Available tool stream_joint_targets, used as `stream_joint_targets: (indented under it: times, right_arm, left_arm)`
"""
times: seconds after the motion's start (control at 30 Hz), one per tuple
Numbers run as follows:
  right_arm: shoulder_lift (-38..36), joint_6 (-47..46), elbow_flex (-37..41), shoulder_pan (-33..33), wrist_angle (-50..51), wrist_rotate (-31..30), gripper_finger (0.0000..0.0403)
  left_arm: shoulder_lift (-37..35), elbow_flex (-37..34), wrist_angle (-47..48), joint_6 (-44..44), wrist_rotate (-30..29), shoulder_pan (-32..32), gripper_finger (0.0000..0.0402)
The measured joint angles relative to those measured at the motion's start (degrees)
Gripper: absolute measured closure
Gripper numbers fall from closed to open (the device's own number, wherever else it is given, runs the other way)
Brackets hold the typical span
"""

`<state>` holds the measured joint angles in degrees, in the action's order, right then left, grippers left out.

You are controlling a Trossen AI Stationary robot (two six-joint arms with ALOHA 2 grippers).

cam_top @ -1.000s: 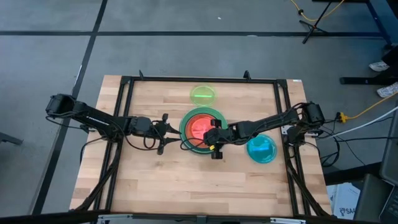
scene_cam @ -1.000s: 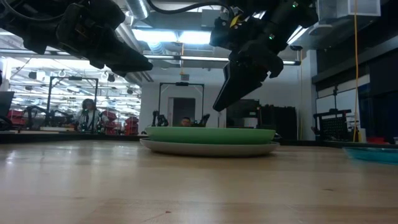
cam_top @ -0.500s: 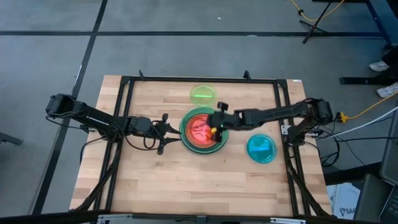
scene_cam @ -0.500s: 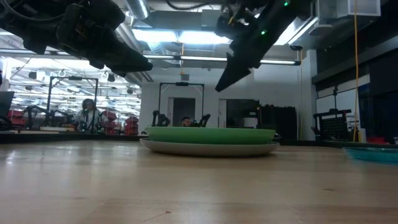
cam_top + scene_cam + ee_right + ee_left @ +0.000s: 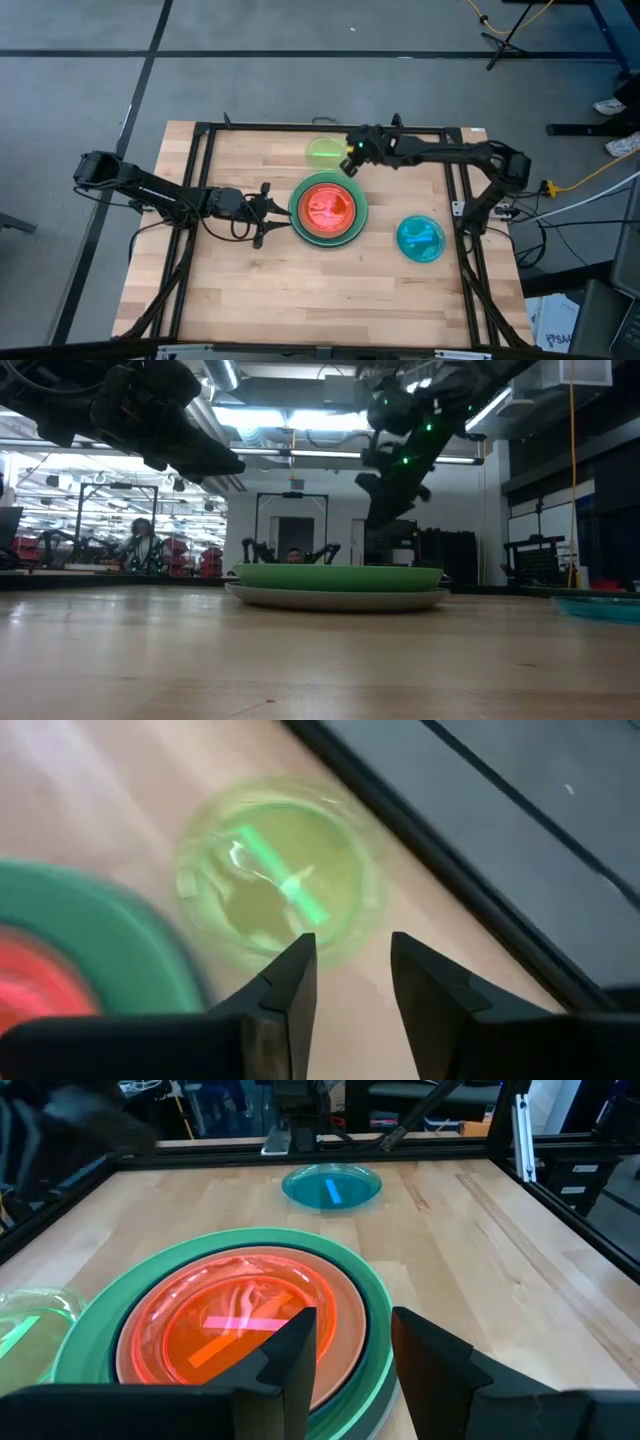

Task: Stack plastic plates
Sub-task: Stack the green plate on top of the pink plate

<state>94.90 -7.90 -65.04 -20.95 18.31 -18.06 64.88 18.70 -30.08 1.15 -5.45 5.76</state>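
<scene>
A stack of plastic plates [image 5: 327,210] stands at the table's middle: a grey plate at the bottom [image 5: 335,598], then light green and dark teal rims, and a translucent orange-red plate on top [image 5: 235,1330]. A small lime plate [image 5: 326,152] lies flat behind the stack, and a small cyan plate [image 5: 420,239] lies to its right. My right gripper [image 5: 346,163] hangs open above the lime plate's right side [image 5: 275,885], touching nothing. My left gripper [image 5: 280,208] waits open just left of the stack [image 5: 350,1350].
A black frame [image 5: 455,180] runs around the tabletop's left, far and right sides. Bare wood lies in front of the stack [image 5: 320,290]. Beyond the table, the low view shows a room with people [image 5: 140,545].
My right gripper has swung from the stack's near right rim, across the stack, toward the table's far edge. It has risen a little and rolled, and now hangs over the lime plate. The plates have stayed where they were.
</scene>
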Motion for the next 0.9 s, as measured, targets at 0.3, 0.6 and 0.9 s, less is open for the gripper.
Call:
stream_joint_targets:
  times: [0.3, 0.6, 0.9]
  right_arm:
    - [5.79, -8.6, 0.0, -8.46, -5.51, 6.62, 0.0281]
    - [12.13, -15.32, -0.02, -13.57, -8.52, 15.89, 0.0281]
    - [15.63, -16.35, -0.02, -16.3, -11.44, 24.36, 0.0281]
  left_arm:
    - [-0.02, 0.0, -0.27, 0.28, -0.02, 0.0, 0.0277]
    - [-0.02, 0.0, -0.22, 0.3, -0.18, 0.0, 0.0277]
    - [-0.02, 0.0, -0.2, 0.29, -0.57, 0.02, 0.0277]
